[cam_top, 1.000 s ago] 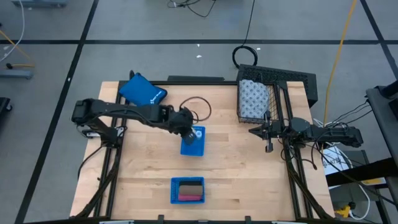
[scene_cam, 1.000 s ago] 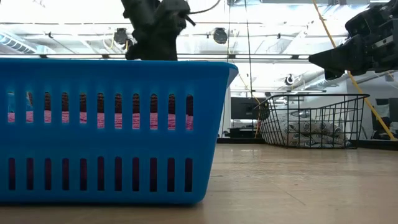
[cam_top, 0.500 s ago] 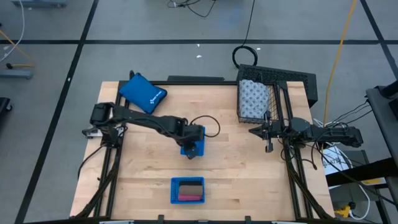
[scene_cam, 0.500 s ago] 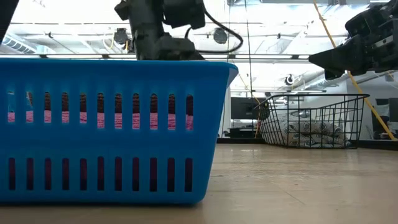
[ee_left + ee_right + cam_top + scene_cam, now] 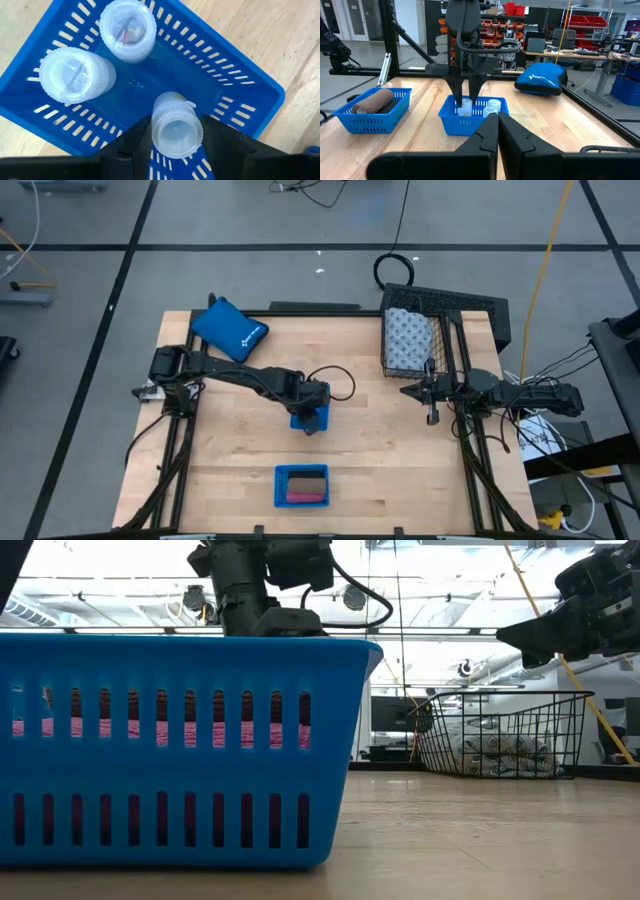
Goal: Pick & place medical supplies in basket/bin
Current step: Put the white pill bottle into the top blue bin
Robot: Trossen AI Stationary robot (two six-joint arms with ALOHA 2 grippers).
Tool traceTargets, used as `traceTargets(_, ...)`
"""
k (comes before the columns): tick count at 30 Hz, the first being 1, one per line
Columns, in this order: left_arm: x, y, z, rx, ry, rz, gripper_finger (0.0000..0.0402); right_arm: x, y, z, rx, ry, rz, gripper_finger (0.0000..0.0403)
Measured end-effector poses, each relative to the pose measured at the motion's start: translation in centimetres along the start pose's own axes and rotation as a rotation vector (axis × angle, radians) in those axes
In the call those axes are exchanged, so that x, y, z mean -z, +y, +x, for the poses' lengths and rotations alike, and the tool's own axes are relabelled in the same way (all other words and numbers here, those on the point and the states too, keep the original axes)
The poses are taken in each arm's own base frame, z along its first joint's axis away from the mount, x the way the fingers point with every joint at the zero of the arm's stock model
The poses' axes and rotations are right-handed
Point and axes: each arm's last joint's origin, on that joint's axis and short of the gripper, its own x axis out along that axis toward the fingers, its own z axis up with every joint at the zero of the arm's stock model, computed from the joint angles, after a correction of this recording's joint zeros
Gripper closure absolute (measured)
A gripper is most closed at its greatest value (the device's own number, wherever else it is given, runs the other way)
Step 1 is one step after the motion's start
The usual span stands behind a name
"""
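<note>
Three white bottles stand in a small blue tray point(image 5: 235, 85) at mid-table point(image 5: 320, 393). My left gripper point(image 5: 176, 131) is open and reaches down into that tray point(image 5: 312, 420). Its fingers stand close on either side of one bottle point(image 5: 175, 125); the other two point(image 5: 127, 27) point(image 5: 75, 75) stand free. The dotted white roll point(image 5: 407, 340) lies in the black wire basket point(image 5: 445, 300) at the far right. Pink, brown and dark cloths lie in a second blue tray point(image 5: 302, 485) near the front edge. My right gripper point(image 5: 432, 416) is shut and hovers beside the basket. My left gripper comes from above, pointing down, with one finger point(image 5: 135, 142) on each side of the bottle's cap point(image 5: 175, 137). The bottle stands upright on the tray floor. I cannot tell whether the fingers touch it.
A blue pouch point(image 5: 230, 328) lies at the table's far left corner. In the low view the near tray point(image 5: 180, 750) fills the left foreground and the basket point(image 5: 505, 730) stands behind on the right. Bare wood lies between the trays and the basket.
My left gripper has moved toward the table's near edge and gone down into the small blue tray, ending around one bottle; over the last half second it has hardly moved.
</note>
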Motion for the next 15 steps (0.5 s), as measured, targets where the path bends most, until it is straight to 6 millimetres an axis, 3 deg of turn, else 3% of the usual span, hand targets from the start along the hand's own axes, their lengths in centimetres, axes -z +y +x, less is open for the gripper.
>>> traceTargets(15, -0.2, -0.07, 0.0, 0.013, -0.018, -0.007, 0.0221, 0.0, 0.0, 0.0, 0.0, 0.0, 0.0, 0.0403)
